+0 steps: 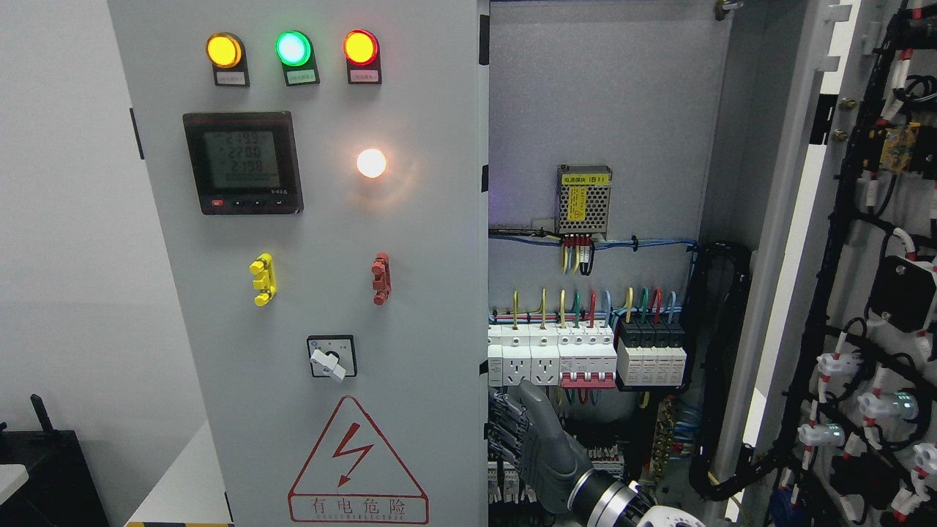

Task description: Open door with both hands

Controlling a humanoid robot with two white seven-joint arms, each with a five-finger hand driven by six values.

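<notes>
The grey cabinet's left door faces me, with three indicator lamps, a meter, yellow and red handles and a rotary switch on it. The right door is swung wide open at the picture's right and shows its wired inner side. My right hand comes in from the bottom, right of the middle. It sits at the left door's free edge low down, with its fingers curled around that edge and the thumb pointing up. The left hand is out of view.
Inside the cabinet are rows of breakers, a small power supply and bundled cables close behind my hand. A black object stands at the lower left beside a white wall.
</notes>
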